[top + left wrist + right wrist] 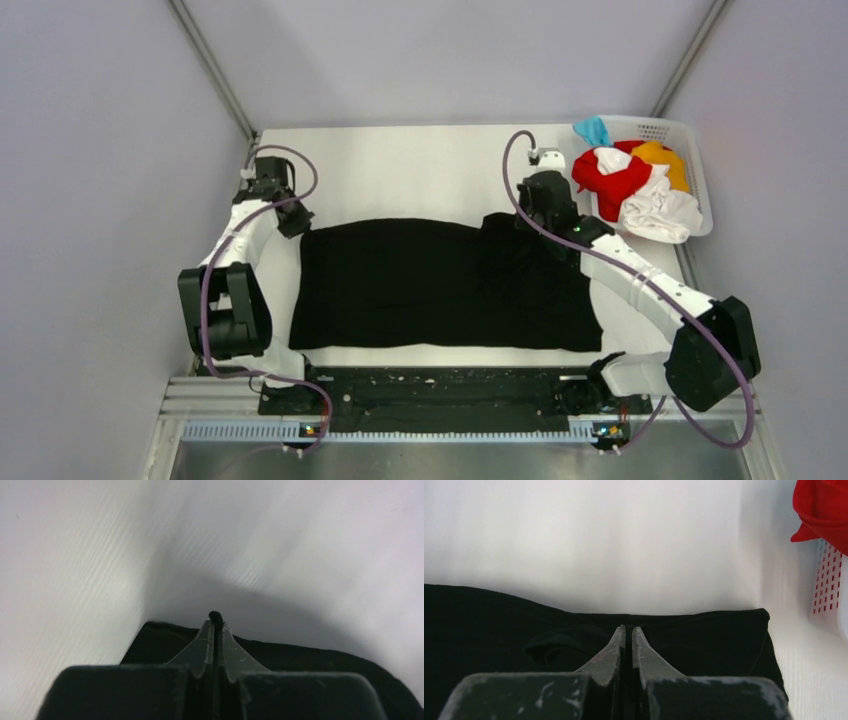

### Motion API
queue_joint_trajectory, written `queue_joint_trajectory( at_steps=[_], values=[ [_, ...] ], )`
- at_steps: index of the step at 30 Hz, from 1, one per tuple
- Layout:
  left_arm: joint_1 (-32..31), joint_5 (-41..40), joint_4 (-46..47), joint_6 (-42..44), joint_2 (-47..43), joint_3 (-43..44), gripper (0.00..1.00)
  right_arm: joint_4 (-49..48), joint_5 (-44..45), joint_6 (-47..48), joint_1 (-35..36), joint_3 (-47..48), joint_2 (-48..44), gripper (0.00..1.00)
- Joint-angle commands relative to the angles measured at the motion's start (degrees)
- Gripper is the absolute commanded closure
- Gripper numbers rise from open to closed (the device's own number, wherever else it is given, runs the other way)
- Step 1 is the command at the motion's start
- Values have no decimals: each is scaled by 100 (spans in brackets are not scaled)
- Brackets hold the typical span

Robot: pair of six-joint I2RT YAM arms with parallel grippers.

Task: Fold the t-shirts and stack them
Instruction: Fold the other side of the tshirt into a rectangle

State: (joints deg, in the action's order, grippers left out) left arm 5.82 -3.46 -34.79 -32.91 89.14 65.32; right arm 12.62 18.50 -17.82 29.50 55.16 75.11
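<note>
A large black t-shirt [430, 285] lies spread flat across the middle of the table. My left gripper [296, 225] is at its far left corner, shut on the black t-shirt; in the left wrist view a small nub of black cloth pokes out past the tips of the gripper [215, 622]. My right gripper [530, 215] is at the shirt's far right edge, where the cloth bunches up. Its jaws [629, 628] are shut with black cloth [704, 640] between and under them. Red [610, 180], white [660, 212], orange-yellow [665, 160] and light blue [593, 130] t-shirts are piled in the basket.
A white lattice basket [697, 170] stands at the far right corner of the table, close to the right of my right gripper; its wall [829, 590] and the red shirt [821, 510] show in the right wrist view. Grey walls enclose the table.
</note>
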Motion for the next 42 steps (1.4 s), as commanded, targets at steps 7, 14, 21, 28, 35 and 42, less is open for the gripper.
queue_joint_trajectory(
  at_steps=[7, 14, 21, 28, 35, 42],
  values=[
    [-25, -229, 133, 93, 183, 420, 100, 138, -12, -54, 50, -39, -429, 100],
    [-20, -198, 409, 83, -146, -269, 100, 291, -469, -179, 61, -468, -777, 100],
    [-20, -226, 647, -25, -664, -1000, 100, 755, -878, -324, 151, -977, -1474, 100],
    [-20, -427, 857, -158, -1500, -1782, 100, 1317, -1238, -374, 157, -1437, -2106, 100],
    [-22, -636, 848, -315, -1795, -2291, 100, 1791, -1036, -922, 157, -1759, -2430, 100],
    [-20, -900, 709, -453, -1923, -2520, 87, 2019, -1281, -1400, 154, -2201, -2769, 76]
  ],
)
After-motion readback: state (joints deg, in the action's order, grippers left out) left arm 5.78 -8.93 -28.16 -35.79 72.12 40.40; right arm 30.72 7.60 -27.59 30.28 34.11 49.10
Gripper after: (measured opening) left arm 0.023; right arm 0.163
